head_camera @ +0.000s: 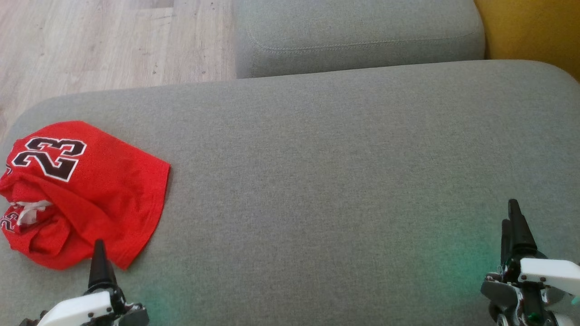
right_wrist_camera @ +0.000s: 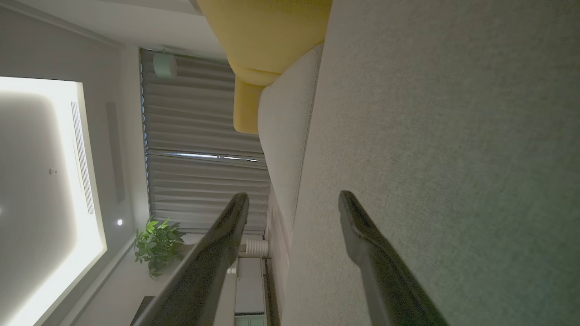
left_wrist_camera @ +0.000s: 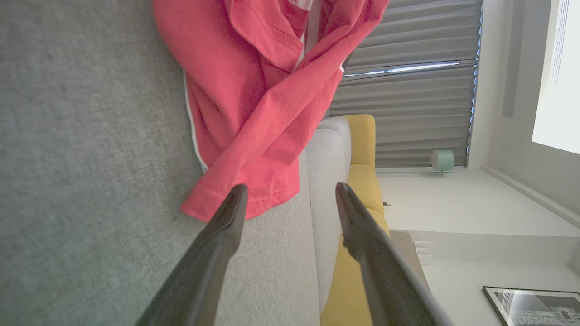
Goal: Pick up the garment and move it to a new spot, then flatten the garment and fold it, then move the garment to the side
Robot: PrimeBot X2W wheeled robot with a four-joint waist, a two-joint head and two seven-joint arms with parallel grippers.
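The left claw (left_wrist_camera: 291,192), fingers apart and empty, points at the hem of the red jersey (head_camera: 90,194), a crumpled knit with a black 23, lying at the left end of the grey woven sofa seat (head_camera: 340,172). The right claw (right_wrist_camera: 293,199), also apart, is over bare fabric, far from the jersey.

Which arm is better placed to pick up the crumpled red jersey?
Left: the open left gripper is at the hem of the crumpled red jersey; the right gripper is far across the grey fabric cushion.
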